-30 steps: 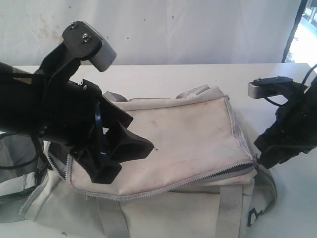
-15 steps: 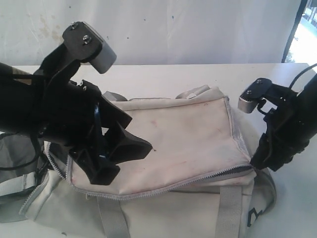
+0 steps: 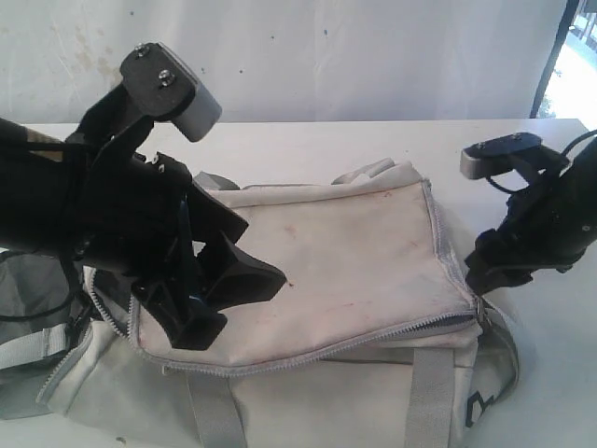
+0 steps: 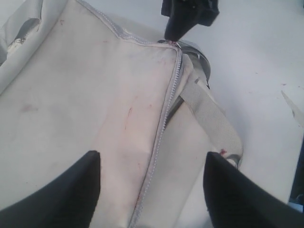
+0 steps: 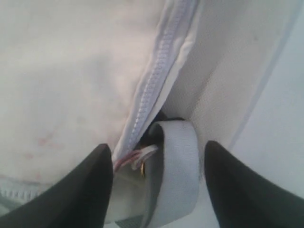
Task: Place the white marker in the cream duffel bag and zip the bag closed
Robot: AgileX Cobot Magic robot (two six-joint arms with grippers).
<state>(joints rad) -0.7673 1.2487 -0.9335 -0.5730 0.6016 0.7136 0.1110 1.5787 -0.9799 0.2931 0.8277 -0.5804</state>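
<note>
1. count: one cream duffel bag of soft, faintly pink-stained fabric; two black grippers, one on each arm; two grey webbing straps on the bag's near side, a right strap and a left strap; one grey toothed zipper along the near edge of the top panel.
2. position of the bag: it lies lengthwise on the white table, top panel upward, and spans most of the exterior view. the zipper is open along the near edge as far as the right-hand corner.
3. left gripper: it hangs above the left part of the top panel. its two fingers are spread wide and nothing is between them. in the left wrist view the gripper frames the bag, the zipper and one strap.
4. right gripper: it sits at the bag's right end, just above the corner where the zipper stops. in the right wrist view the gripper has its fingers well apart. they straddle the zipper's end and a grey webbing loop, and clamp neither.
5. surroundings: a white stained wall stands behind the table. the left arm's bulk covers the bag's left end in the exterior view. the right gripper's tip also shows in the left wrist view, at the zipper corner.
</note>
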